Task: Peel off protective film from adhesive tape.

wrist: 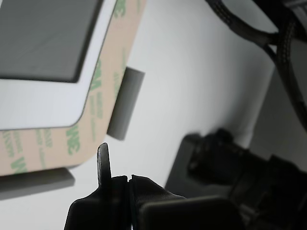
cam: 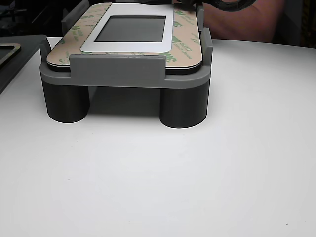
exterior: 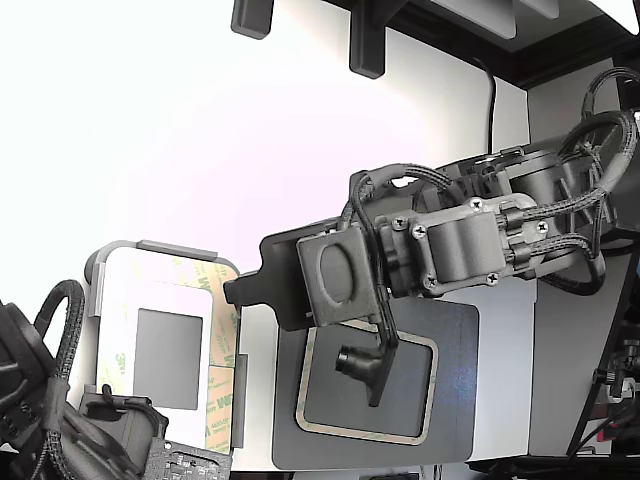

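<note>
The white rounded panel point(exterior: 125, 300) with a dark grey window lies in a grey fixture point(exterior: 165, 250). Pale-yellow, green-printed protective film point(exterior: 222, 390) covers the adhesive tape along its edges. In the wrist view the film point(wrist: 103, 81) runs round a panel corner and lies flat. My gripper point(wrist: 128, 179) hovers just off that corner, beside a grey fixture tab point(wrist: 125, 103). Its jaws are pressed together with nothing visible between them. In the other view the film point(cam: 185, 37) shows on the raised panel point(cam: 133, 47), with a dark gripper part point(cam: 197, 5) at the far corner.
A second arm point(exterior: 460, 240) with a flat dark plate hangs over a tan rounded-rectangle ring point(exterior: 330, 425) on a dark base point(exterior: 455, 400), to the exterior view's right of the fixture. Black cables point(exterior: 40, 400) crowd the lower left. A pinkish shape point(cam: 247, 19) lies behind the fixture point(cam: 118, 74).
</note>
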